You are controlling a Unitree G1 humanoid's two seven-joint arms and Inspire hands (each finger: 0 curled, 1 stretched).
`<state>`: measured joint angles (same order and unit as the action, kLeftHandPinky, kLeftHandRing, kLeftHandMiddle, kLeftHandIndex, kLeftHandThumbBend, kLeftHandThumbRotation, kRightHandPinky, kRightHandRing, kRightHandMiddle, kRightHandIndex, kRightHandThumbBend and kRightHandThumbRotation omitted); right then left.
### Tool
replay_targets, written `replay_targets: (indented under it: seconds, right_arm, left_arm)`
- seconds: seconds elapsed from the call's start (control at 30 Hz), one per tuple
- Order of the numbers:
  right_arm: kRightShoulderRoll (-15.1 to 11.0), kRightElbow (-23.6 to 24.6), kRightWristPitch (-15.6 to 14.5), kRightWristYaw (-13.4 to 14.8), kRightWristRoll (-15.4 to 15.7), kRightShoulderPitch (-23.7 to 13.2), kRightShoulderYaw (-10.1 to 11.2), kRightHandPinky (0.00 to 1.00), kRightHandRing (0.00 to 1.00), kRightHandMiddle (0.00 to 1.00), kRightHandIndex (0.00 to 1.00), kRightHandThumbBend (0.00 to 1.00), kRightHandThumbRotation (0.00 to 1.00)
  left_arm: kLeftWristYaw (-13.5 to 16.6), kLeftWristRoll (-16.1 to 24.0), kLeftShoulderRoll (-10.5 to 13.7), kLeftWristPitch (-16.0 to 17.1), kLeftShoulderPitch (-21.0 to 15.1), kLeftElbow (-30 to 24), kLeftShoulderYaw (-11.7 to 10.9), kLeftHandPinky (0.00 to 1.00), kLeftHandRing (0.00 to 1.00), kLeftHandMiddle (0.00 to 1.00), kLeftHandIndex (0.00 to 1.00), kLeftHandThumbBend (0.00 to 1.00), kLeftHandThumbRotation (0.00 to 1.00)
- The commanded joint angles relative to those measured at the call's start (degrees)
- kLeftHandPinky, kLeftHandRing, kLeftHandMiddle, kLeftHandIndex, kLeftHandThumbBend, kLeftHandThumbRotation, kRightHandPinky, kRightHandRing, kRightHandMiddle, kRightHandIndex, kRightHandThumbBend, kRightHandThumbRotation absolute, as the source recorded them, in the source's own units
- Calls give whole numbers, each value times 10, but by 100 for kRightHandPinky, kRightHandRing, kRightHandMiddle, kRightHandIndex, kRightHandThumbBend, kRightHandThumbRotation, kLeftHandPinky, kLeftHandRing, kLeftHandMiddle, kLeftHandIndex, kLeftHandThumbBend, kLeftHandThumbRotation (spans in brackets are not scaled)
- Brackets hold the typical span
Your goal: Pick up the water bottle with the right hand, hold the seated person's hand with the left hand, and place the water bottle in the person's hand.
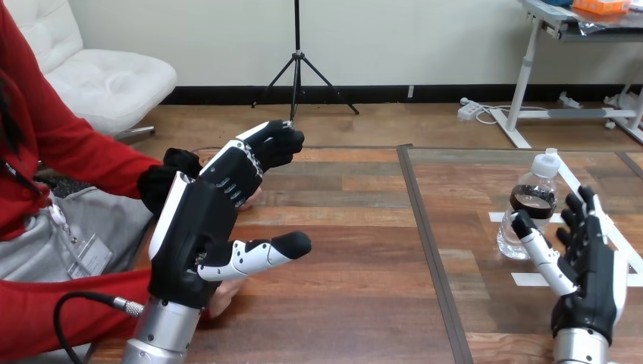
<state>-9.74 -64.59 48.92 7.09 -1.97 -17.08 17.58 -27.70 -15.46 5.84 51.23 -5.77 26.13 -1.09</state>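
The bottle point(531, 203) stood upright at the right of the wooden table point(341, 227), among white tape strips point(529, 278). My right hand point(588, 265) was spread wide just beside it, thumb in front of its lower half. I judged the pickup not yet made; next, the fingers had to close round it. My left hand point(199, 220) lay over the person's hand point(221, 298), fingers mostly straight, gripping nothing.

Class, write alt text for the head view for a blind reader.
The robot's right hand, open, is beside an upright water bottle on the wooden table. Its left hand is raised in front of the person's hand at the left.
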Motion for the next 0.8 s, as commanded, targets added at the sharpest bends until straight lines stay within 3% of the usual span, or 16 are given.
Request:
replay_targets:
  seconds: [0.0,0.77]
  right_arm:
    - [-20,-5,-5,7,12,-53,-12,93,95,94,95,100,49]
    - [-34,-33,-60,40,39,-80,-34,89,93,94,96,100,54]
  left_arm:
    - [0,-12,-3,7,-14,-24,-5,81,80,79,79,100,38]
    - [-6,-14,-6,18,-16,-18,-4,81,80,79,79,100,38]
